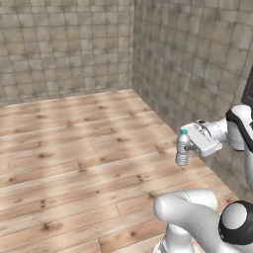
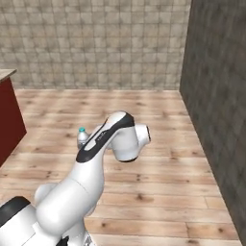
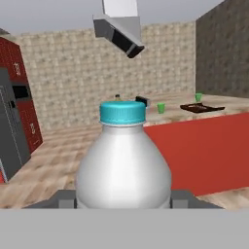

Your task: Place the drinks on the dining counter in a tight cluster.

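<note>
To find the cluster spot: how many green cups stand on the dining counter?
2. One green cup stands mid-counter; the other stands farther right, beyond the dark tray. The water bottle may hide more.

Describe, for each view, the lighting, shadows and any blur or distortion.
Left base view: even flat light, no cast shadows, water bottle in the gripper sharp. Right base view: side wall markedly darker than the back wall. Hand view: bottle looms large from closeness, edges fairly sharp; dining counter behind softer.
</note>
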